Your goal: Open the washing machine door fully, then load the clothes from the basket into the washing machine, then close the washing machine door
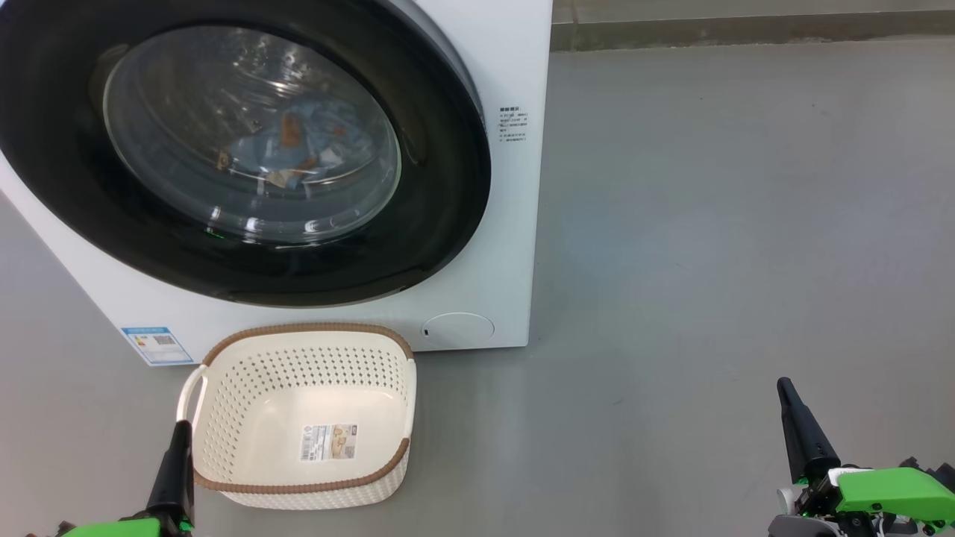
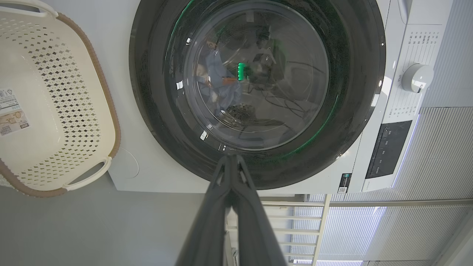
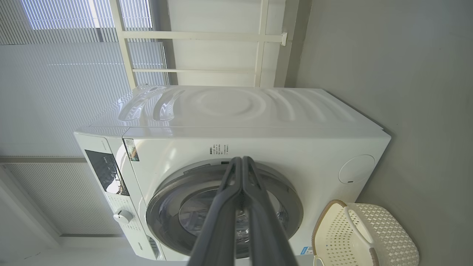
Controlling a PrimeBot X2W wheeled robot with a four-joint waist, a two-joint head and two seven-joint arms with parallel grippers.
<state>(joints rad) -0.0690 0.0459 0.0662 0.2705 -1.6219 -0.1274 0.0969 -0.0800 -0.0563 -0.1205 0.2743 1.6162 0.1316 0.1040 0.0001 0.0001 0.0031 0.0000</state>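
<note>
Washing machine door (image 1: 246, 149) closed, upper left of frame, clothes (image 1: 298, 145) visible behind its glass. Basket (image 1: 246, 403) lower left on floor (image 1: 709, 261), below door. Left gripper (image 1: 181, 431) bottom left, right gripper (image 1: 786, 389) bottom right, both clenched, gripping nothing.

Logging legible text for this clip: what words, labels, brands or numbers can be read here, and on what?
No text reads clearly.
Paper label in the basket: too small.
Blue energy sticker on the washing machine: blurred.
Printed block beside the washing machine door: too small.
Control panel markings: too small.
</note>
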